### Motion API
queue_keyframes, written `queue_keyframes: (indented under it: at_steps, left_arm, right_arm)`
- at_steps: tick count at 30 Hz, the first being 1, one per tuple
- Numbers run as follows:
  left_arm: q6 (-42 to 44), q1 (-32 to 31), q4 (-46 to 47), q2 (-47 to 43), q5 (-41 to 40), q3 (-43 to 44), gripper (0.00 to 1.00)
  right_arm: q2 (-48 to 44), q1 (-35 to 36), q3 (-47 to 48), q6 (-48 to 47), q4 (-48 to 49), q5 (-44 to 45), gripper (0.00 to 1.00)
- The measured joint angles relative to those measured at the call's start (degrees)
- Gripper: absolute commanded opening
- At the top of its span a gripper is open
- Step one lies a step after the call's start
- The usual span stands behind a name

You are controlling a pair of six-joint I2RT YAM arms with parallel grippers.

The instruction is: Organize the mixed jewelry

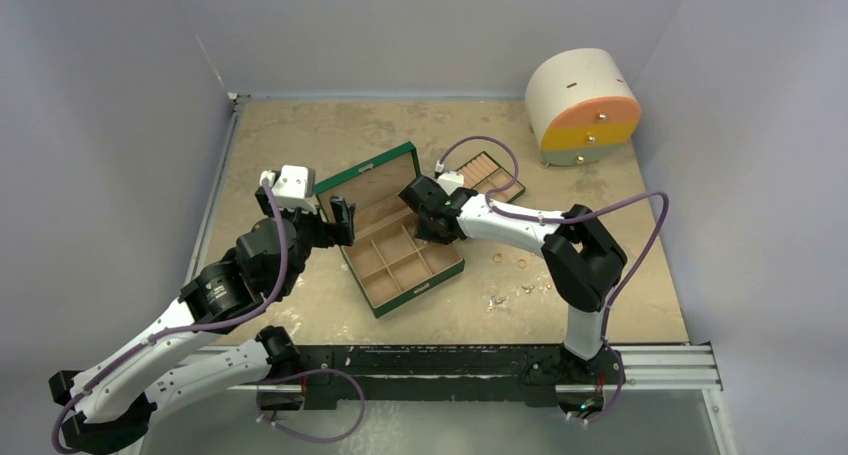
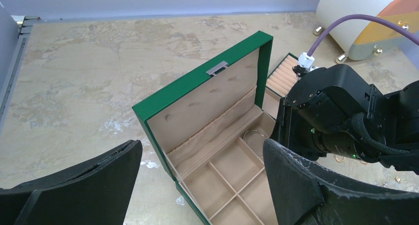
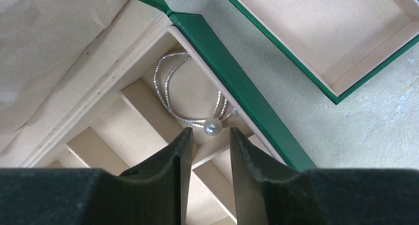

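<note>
The open green box (image 1: 420, 287) with tan compartments lies mid-table. A thin silver wire hoop with a pearl bead (image 3: 213, 127) lies in its back right compartment, and it also shows in the left wrist view (image 2: 252, 133). My right gripper (image 1: 425, 225) hangs over that compartment. In the right wrist view its jaws (image 3: 210, 133) are slightly apart and empty, tips just short of the pearl. My left gripper (image 1: 335, 220) is wide open and empty beside the box's left end (image 2: 202, 146). Small gold rings (image 1: 497, 259) and other tiny pieces (image 1: 496, 298) lie loose on the table right of the box.
A second green tray (image 1: 490, 175) with ridged tan padding sits behind the box, close to my right wrist. The round white-and-orange drawer cabinet (image 1: 580, 105) stands at the back right. The box lid (image 1: 365, 175) stands up, leaning back. Grey walls enclose the table on three sides.
</note>
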Motion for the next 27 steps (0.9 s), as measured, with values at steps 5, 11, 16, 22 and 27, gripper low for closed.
queue_keyframes:
  at_steps: [5,11,16,22,27]
  left_arm:
    - [0.00,0.00,0.02,0.02,0.00,-0.02,0.92]
    - [-0.02,0.02,0.00,0.11,0.00,-0.02,0.92]
    - [-0.02,0.00,0.00,0.13,0.00,-0.02,0.92]
    - [-0.02,0.00,0.00,0.33,-0.02,-0.02,0.92]
    - [-0.02,0.02,0.00,0.61,-0.02,-0.02,0.92]
  right_arm:
    - [0.00,0.00,0.00,-0.02,0.24,-0.31,0.40]
    - [-1.42,0.00,-0.02,-0.26,-0.02,-0.87,0.43]
    - [-6.54,0.00,-0.87,-2.05,0.26,-1.68,0.44]
    - [-16.76,0.00,-5.92,-5.29,0.90,-3.37,0.45]
    - [-26.03,0.00,-11.50,-8.55,0.50,-2.99,0.46]
